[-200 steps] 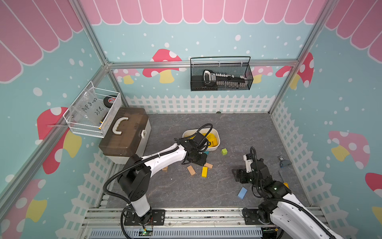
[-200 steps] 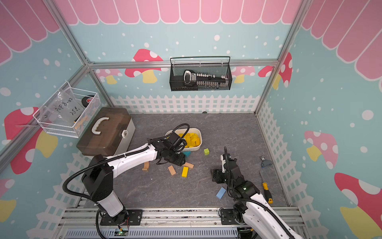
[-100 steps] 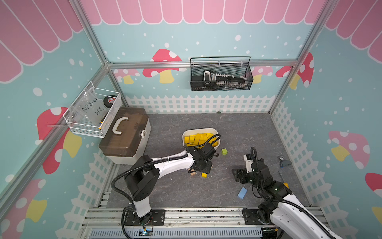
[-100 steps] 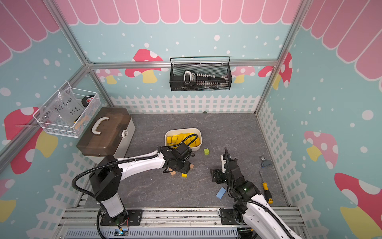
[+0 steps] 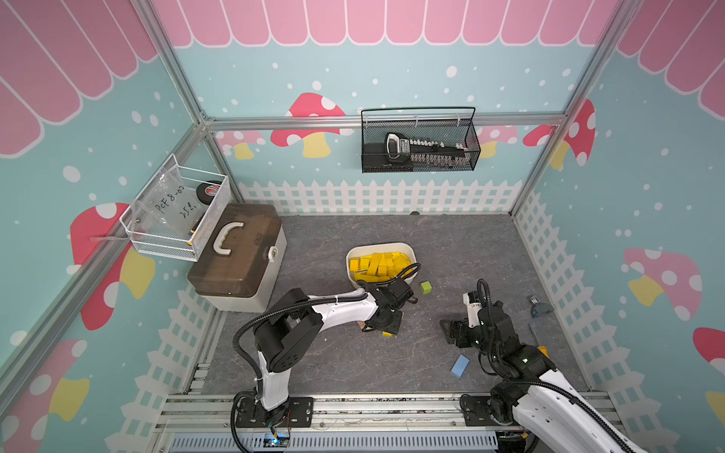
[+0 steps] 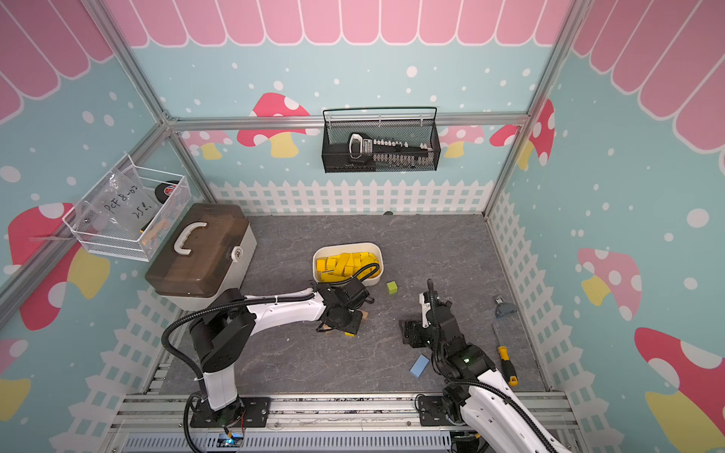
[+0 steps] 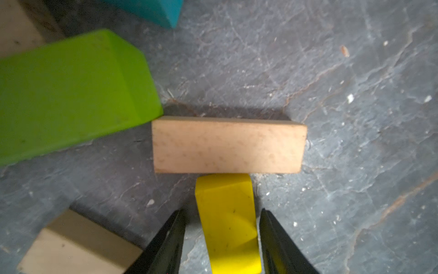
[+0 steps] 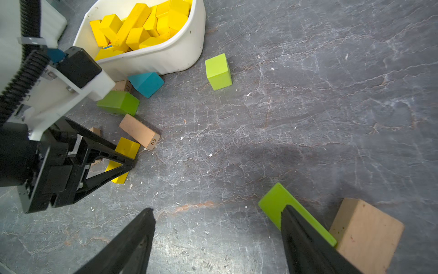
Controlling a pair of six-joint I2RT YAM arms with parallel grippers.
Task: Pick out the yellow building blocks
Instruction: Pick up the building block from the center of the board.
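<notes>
white tub [image 5: 378, 246] holds yellow blocks [image 5: 378, 264] — left hand [image 7: 222, 212] straddles a stray block [image 7: 226, 237], unclenched; right hand [image 8: 216, 208] spread.

Both top views look steeply down from high behind my arms over the whole worktop [image 5: 463, 243], nearly alike. My left wrist camera sits close above a yellow block [image 7: 227, 225]; my right wrist camera sees it from farther off.

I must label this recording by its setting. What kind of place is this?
Probably a robot test booth, decorated like a playroom: mushroom wallpaper, a metal frame, and two arms bolted to a rail.
</notes>
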